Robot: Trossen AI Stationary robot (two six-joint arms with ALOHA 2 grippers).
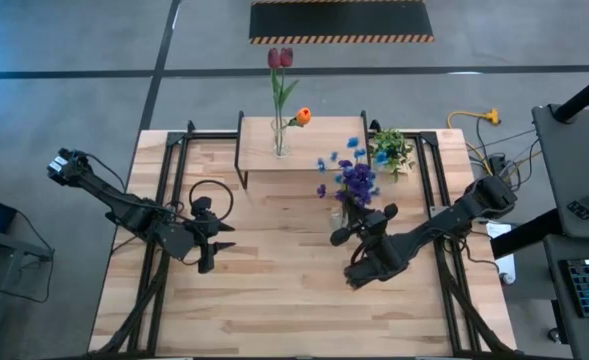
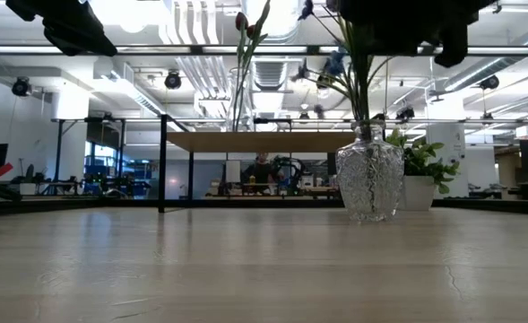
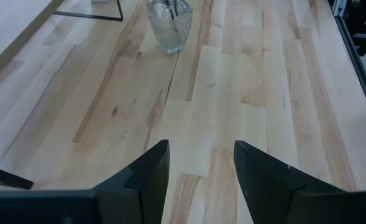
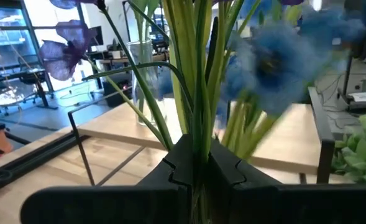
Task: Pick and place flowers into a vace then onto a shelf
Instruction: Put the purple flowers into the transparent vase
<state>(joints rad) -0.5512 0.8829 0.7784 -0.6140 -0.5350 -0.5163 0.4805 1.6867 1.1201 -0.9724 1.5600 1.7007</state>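
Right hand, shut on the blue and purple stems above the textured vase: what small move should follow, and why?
Probably open the right hand and let go. The blue and purple stems it pinches already stand in the textured glass vase on the table, beside the shelf. The left hand waits open, apart.

Lighting even and bright from overhead; ceiling lights glare white in the low view, arms there show as silhouettes, table carries only faint soft shadows, and blue blossoms close to the right wrist camera are blurred.
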